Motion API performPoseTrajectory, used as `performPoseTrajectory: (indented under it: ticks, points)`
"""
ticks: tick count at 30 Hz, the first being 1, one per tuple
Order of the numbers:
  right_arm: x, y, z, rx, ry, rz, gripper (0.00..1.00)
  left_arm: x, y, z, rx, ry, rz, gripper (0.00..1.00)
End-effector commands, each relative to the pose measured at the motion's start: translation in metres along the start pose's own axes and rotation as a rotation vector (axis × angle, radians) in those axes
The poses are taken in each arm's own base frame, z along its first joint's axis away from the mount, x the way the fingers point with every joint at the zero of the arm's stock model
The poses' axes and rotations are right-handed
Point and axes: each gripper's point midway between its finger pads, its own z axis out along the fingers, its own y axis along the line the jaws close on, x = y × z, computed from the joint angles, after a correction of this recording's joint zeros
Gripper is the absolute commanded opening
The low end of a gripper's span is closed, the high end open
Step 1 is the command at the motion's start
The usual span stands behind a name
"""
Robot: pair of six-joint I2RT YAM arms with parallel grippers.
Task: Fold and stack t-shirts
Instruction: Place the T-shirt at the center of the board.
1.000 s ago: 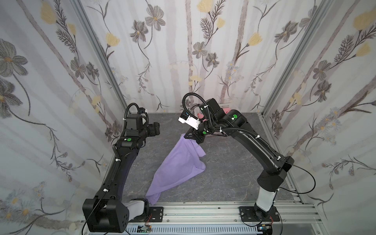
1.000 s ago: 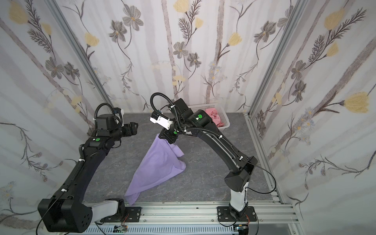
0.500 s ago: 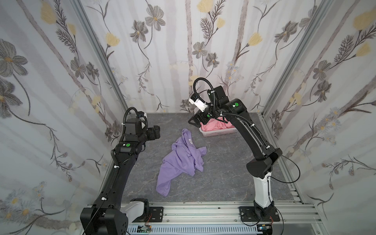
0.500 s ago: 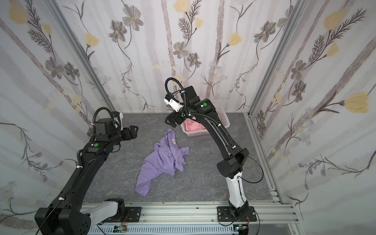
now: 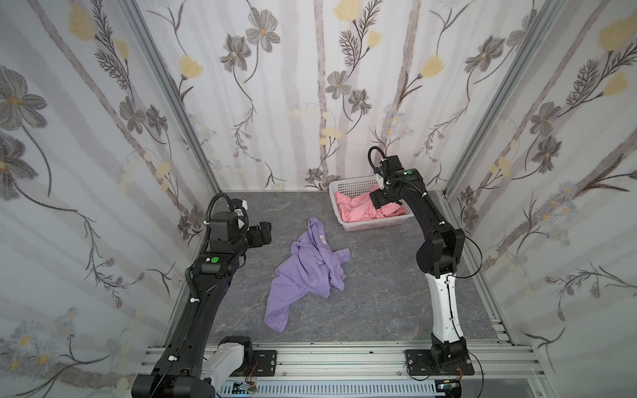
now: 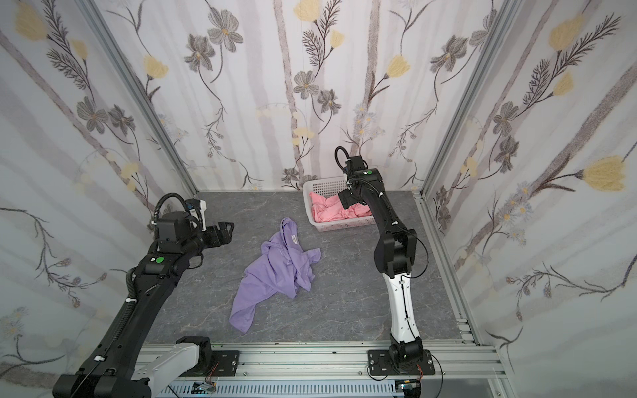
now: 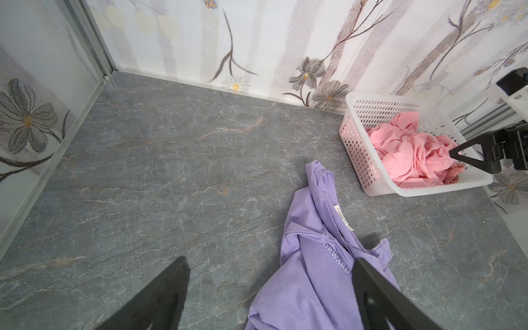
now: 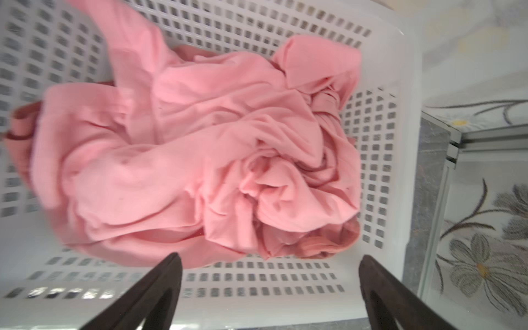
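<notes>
right end effector (image 8: 270, 255): jaws wide apart, nothing between them; hung over the basket (image 8: 380, 94), clear of the cloth.
pink shirt (image 8: 200, 157): bunched in the basket, straight ahead of the right jaws and below them; a heap with no clear long axis, and no hem or collar I could pick out.
left end effector (image 7: 270, 259): jaws wide apart, empty; held off the counter (image 5: 379, 303), pointed toward its middle.
purple shirt (image 5: 306, 272): crumpled mid-counter, touched by neither arm. The collar (image 7: 320, 177) pointed toward the basket, and one tail trailed toward the rail (image 5: 344, 355).
long axis: ran back to front on a slant, from near the basket down to the tail.
bearing: purple shirt lay ahead of and below the left jaws; from the right end effector it lay well apart, out toward mid-counter.
nearer arm: left for purple, right for pink.
judgement: the right arm looked set for a straight drop onto the pink heap. Spreading purple would need both arms, so the right would have to come across.
</notes>
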Motion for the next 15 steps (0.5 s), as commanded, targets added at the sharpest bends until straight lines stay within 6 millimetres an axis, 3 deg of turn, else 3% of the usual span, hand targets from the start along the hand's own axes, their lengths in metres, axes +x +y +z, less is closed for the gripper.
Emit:
performPoseTrajectory:
  ticks: [1,6,12,15]
  points:
    - [0.012,-0.043,0.006,0.108,0.037,0.045,0.95,0.001,0.0,0.006,0.007,0.004,-0.004,0.92]
    - [0.034,-0.087,0.021,0.156,0.096,0.089,0.95,-0.002,-0.004,0.018,0.035,0.01,-0.02,0.92]
    - [0.053,-0.106,0.041,0.108,0.131,0.156,0.95,-0.002,-0.004,0.026,0.04,0.024,-0.021,0.92]
    - [0.062,-0.109,0.053,0.049,0.144,0.219,0.89,-0.001,-0.006,0.03,0.052,0.032,-0.028,0.92]
